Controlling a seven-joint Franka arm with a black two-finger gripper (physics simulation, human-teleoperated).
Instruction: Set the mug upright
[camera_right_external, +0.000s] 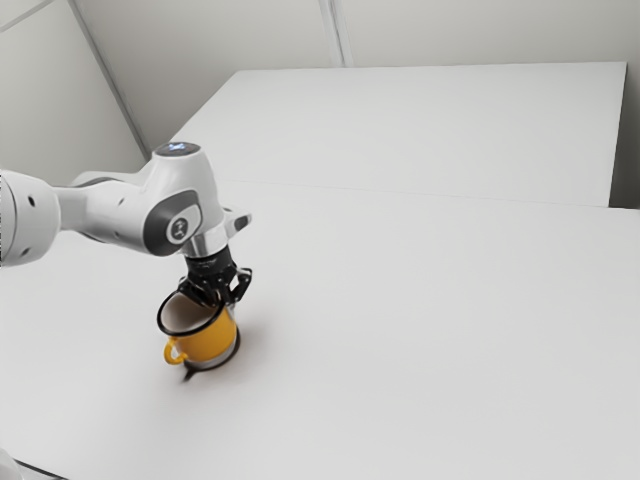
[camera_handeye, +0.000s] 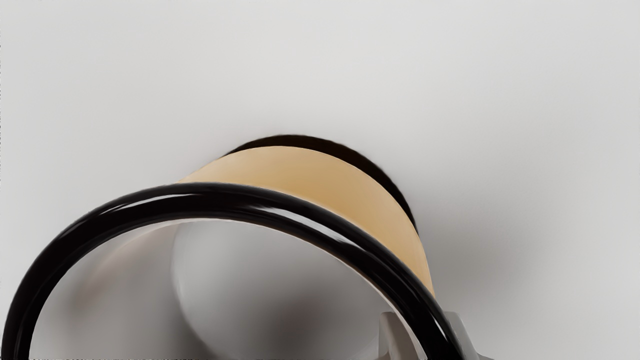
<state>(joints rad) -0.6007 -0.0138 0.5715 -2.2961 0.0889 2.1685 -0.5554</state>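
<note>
In the exterior view, my gripper (camera_right_external: 224, 301) is at the upper rim of the yellow mug (camera_right_external: 208, 343). The mug leans, its black-rimmed mouth facing up and toward the exterior view's left, its handle (camera_right_external: 171, 352) on that same side. Seen in the wrist view, the yellow outer wall of the mug (camera_handeye: 310, 177) curves below the thick black rim, and the pale inside is visible. There my gripper (camera_handeye: 434, 332) is shut on the rim, one finger inside the mug and one outside.
A broad white table (camera_right_external: 430, 330) spreads around the mug. Behind it lies another white surface (camera_right_external: 430, 130), with pale walls beyond. A dark edge (camera_right_external: 40, 470) shows in the near corner at the exterior view's left.
</note>
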